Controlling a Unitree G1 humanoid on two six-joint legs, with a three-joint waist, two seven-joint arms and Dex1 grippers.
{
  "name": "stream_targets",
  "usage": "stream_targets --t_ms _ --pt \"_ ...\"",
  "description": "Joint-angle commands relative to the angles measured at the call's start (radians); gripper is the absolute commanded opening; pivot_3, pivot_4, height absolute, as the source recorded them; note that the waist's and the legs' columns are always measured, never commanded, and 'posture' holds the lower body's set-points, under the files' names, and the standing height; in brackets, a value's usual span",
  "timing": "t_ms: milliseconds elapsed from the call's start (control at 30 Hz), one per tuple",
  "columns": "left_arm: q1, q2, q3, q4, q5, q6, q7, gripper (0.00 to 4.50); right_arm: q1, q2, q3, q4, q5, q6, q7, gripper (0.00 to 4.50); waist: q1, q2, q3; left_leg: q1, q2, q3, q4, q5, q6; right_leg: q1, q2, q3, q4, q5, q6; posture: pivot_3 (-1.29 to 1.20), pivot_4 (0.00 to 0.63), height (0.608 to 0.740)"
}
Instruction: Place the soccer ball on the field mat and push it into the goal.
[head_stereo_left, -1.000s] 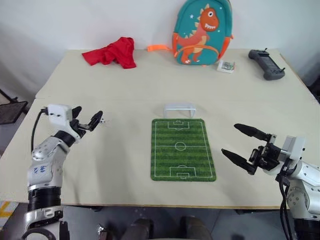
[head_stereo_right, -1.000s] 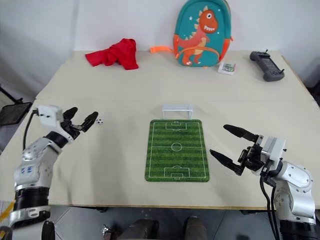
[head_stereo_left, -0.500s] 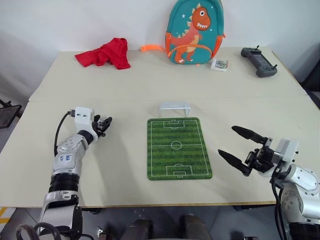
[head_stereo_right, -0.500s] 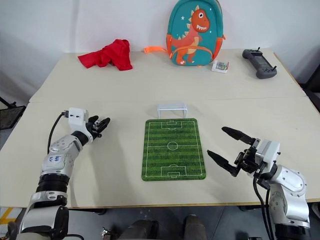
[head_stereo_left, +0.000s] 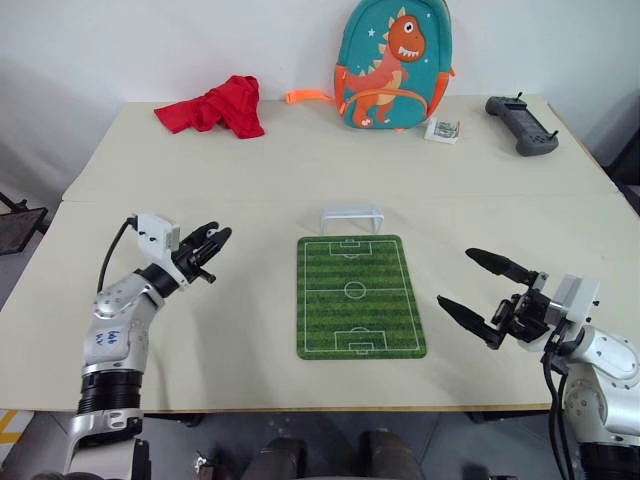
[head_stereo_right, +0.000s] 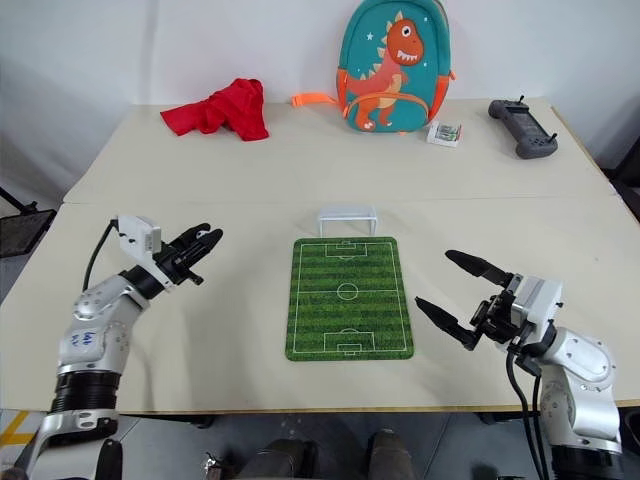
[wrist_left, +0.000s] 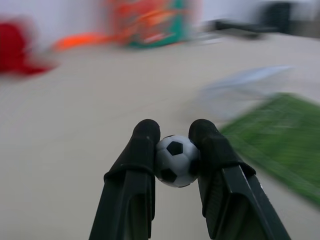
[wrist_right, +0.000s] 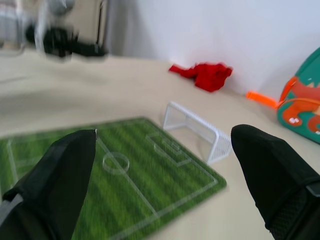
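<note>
While its two black fingers pinch the soccer ball (wrist_left: 176, 160) between their tips, the left end effector (head_stereo_left: 207, 244) hangs above the tabletop (head_stereo_left: 250, 180) near the left edge, well apart from the field mat (head_stereo_left: 360, 297). That green mat lies flat near the middle of the front edge, and the goal (head_stereo_left: 351, 217) stands just beyond its far short end. To the mat's right, close to the front right corner, the right end effector (head_stereo_left: 480, 291) is spread wide with nothing in it. Along the far edge rest a red cloth (head_stereo_left: 213, 106), a dinosaur backpack (head_stereo_left: 395, 65) and a black controller (head_stereo_left: 520, 124).
</note>
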Motion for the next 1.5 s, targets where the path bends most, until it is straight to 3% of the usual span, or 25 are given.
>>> stream_targets --t_ms 33,200,333,433,700,1300,1500 --pt "0.020 0.037 -0.117 -0.132 -0.027 -0.006 -0.196 0.86 0.046 -0.096 -0.051 0.021 0.034 -0.009 0.146 4.50 0.007 0.001 0.000 0.000 0.000 0.000 0.000 0.000 0.000 0.000 0.000 0.000 0.000 0.000 0.000 0.00 0.150 0.740" --pt "-0.020 0.017 -0.306 -0.146 0.077 -0.058 -0.297 0.86 0.096 -0.151 -0.086 0.053 0.038 -0.035 0.246 4.50 0.019 0.000 0.000 0.000 0.000 0.001 0.000 0.000 0.001 0.001 0.000 0.000 -0.001 0.000 0.000 0.00 0.150 0.740" --pt "-0.069 -0.050 -0.474 -0.102 0.209 -0.078 -0.292 0.86 0.179 -0.195 -0.129 0.056 0.050 -0.016 0.312 4.50 0.023 0.000 0.000 0.001 0.000 0.001 0.000 0.000 0.001 0.001 0.001 0.000 -0.001 0.000 0.000 0.00 0.150 0.740" --pt "-0.087 -0.095 -0.529 -0.112 0.245 -0.015 -0.258 0.86 0.228 -0.203 -0.156 0.037 0.054 -0.007 0.316 4.50 0.022 -0.001 0.000 0.000 0.000 0.002 0.000 0.000 0.002 0.001 0.001 0.001 -0.001 0.000 0.000 0.00 0.150 0.740" --pt "-0.071 -0.203 -0.601 -0.162 0.344 0.056 -0.106 0.86 0.355 -0.171 -0.199 -0.087 0.053 0.027 0.250 4.50 0.023 -0.001 0.001 0.001 0.001 0.004 0.001 0.000 0.002 0.001 0.002 0.003 0.000 0.000 0.000 0.00 0.150 0.740" --pt "-0.032 -0.230 -0.632 -0.159 0.411 0.035 -0.044 0.86 0.331 -0.116 -0.163 -0.173 0.049 0.081 0.135 4.50 0.031 -0.001 0.001 0.000 0.000 0.004 0.004 -0.001 0.002 0.001 0.001 0.003 0.000 0.000 0.000 0.00 0.150 0.740" --pt "-0.031 -0.226 -0.634 -0.166 0.402 0.035 -0.054 2.67 0.333 -0.103 -0.163 -0.166 0.047 0.077 0.141 4.50 0.042 -0.001 0.001 0.000 0.000 0.004 0.004 -0.001 0.002 0.001 0.001 0.004 0.000 0.000 0.000 0.00 0.150 0.740"
